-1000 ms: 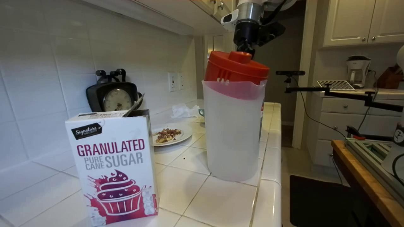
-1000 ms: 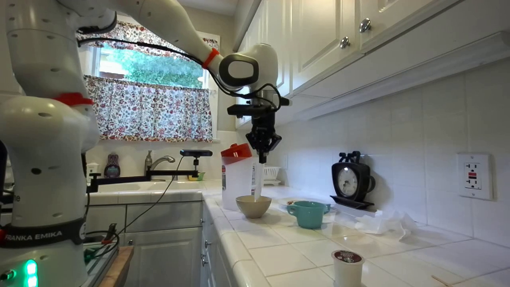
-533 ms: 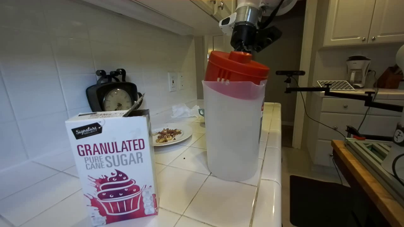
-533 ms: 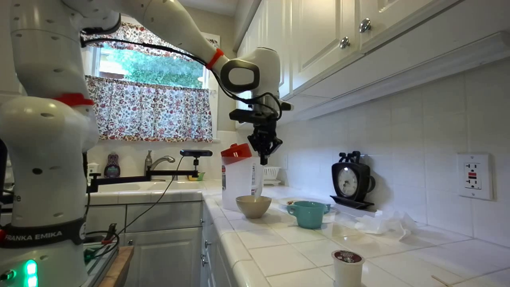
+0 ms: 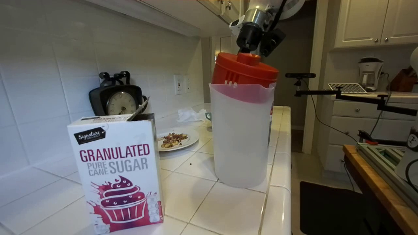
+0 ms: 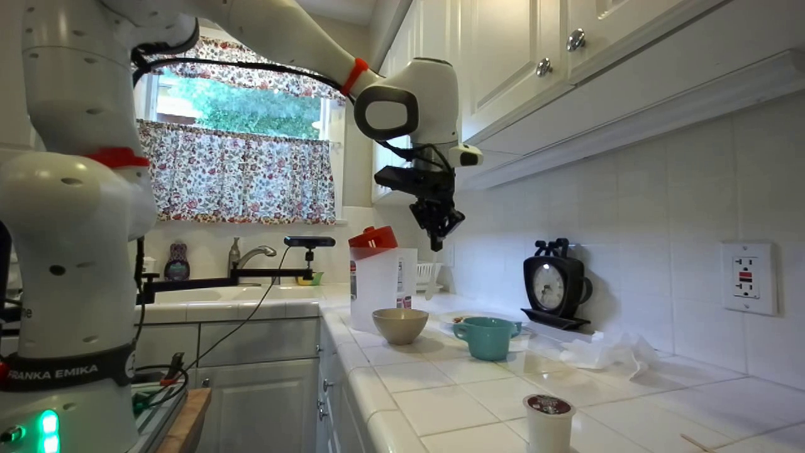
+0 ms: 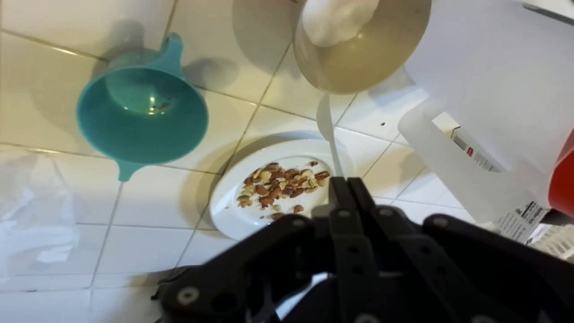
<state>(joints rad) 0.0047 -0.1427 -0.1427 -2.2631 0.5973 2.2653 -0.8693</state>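
Observation:
A pale, thin-handled spoon [image 7: 324,117] is pinched between the fingertips of my gripper [image 7: 347,179], its head pointing away from the jaws. In the wrist view the spoon's head appears between the beige bowl [image 7: 358,63] and the white plate of nuts [image 7: 219,197]. A white lump [image 7: 336,20] lies inside that bowl. In an exterior view my gripper [image 6: 436,244] hangs tilted above the counter, past the bowl [image 6: 400,327] on the wall side, with the spoon [image 6: 431,283] faint below it. The tall pitcher's red lid [image 5: 246,67] hides the fingertips in an exterior view.
A translucent pitcher [image 5: 241,140] stands near the counter edge, its lid tilted. A teal cup [image 6: 489,340], a black scale [image 6: 553,283], crumpled plastic [image 6: 607,352] and a coffee pod [image 6: 548,421] share the counter. A sugar box [image 5: 116,176] stands in front. Cabinets [image 6: 516,69] hang above.
My gripper has moved toward the wall, rising slightly and tilting. The spoon, whose lower end was at the beige bowl, is now away from it. Pitcher, bowl and cup have not moved.

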